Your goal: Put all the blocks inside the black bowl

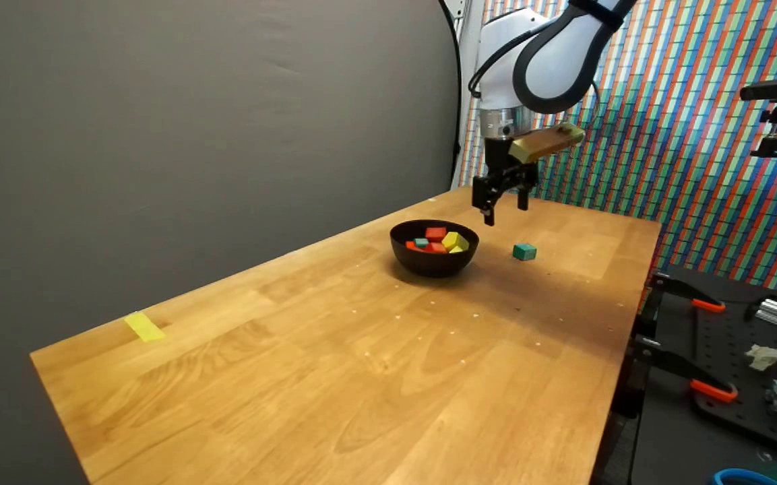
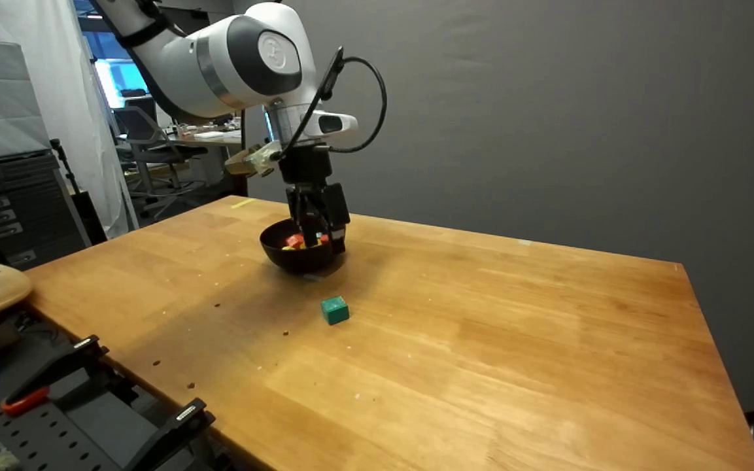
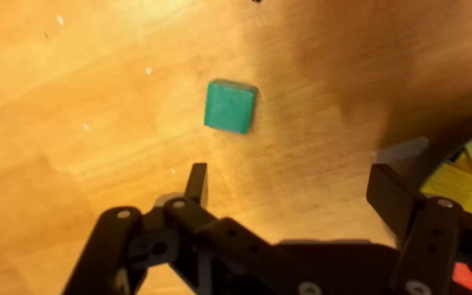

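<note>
In an exterior view, the green block (image 1: 524, 252) lies on the tabletop (image 1: 361, 364) outside the black bowl (image 1: 432, 267), set farther in from the long edge along the grey wall (image 1: 226, 135) than the bowl is. Other blocks (image 1: 436, 234), red, yellow and green, rest inside the bowl. The fingers (image 1: 488, 214) are spread above the tabletop, with nothing between them.

In an exterior view, the green block (image 2: 335, 310) sits flat on one face, apart from the bowl and well clear of every tabletop edge. Treat it as a light, stiff part, probably painted wood; damage under normal closing force is unlikely. Its flat base should slide rather than tip if nudged low.

In the wrist view, the fingers (image 3: 197, 180) stand wide apart and the green block (image 3: 229, 106) lies beyond their tips, not between them. Take hold on two opposite upright side faces, centred and low; these faces appear nearly square to the closing direction, so little wrist rotation should be needed. Avoid a corner grip: the block may twist out. Avoid catching the top edge only: the smooth surface may slip. The bowl shows just beside one finger; whether they touch cannot be determined. Move clear of the bowl before lowering.
</note>
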`<state>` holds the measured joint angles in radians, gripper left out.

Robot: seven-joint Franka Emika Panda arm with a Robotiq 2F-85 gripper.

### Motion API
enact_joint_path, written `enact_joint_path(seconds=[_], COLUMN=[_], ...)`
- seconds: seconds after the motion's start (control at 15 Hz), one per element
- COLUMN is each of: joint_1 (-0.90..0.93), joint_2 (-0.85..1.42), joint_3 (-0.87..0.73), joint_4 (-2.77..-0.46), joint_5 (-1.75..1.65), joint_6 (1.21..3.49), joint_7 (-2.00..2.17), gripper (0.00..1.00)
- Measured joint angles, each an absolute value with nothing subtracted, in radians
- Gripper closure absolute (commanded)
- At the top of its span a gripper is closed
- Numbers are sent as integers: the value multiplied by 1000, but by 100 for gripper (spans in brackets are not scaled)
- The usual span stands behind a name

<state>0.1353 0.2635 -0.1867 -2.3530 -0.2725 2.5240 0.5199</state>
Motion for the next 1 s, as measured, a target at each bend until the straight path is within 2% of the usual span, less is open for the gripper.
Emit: enact_joint_path(seconds=[0.33, 0.73, 1.0], joint_1=[57, -22, -21], joint_2=[204, 230, 246], joint_3=[-187, -140, -142], joint_4=[-2497, -2564, -2563], joint_5=[-133, 160, 106], joint_6=[2558, 2725, 2746], joint_7=[583, 498, 478], gripper=[0, 0, 0])
